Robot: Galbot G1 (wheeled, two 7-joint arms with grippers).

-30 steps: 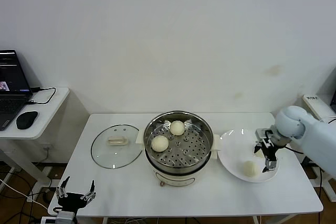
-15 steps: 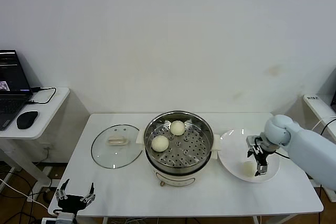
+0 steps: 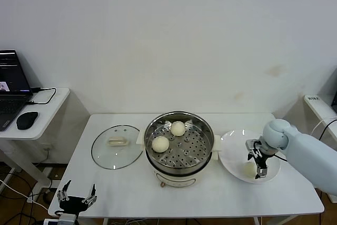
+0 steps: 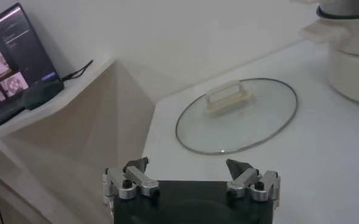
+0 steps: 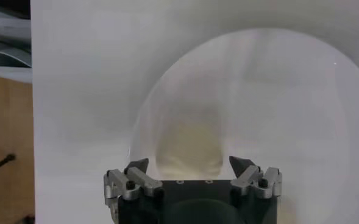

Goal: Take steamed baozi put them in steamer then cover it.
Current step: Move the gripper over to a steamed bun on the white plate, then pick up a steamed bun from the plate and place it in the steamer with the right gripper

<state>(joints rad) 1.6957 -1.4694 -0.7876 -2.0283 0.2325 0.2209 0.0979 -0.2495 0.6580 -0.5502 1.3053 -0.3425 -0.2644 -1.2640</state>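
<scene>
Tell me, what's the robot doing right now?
Right gripper open, over bun on plate. Left gripper open, parked low. Two buns in steamer; lid off. Nothing blocking.

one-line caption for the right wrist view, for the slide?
Right claw, open, poised over one of two baozi on the white plate, with the bun between its fingers.

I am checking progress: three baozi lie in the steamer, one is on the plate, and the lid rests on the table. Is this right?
Not quite. The head view shows only two baozi in the steamer. Two are on the plate, the lid rests on the table.
</scene>
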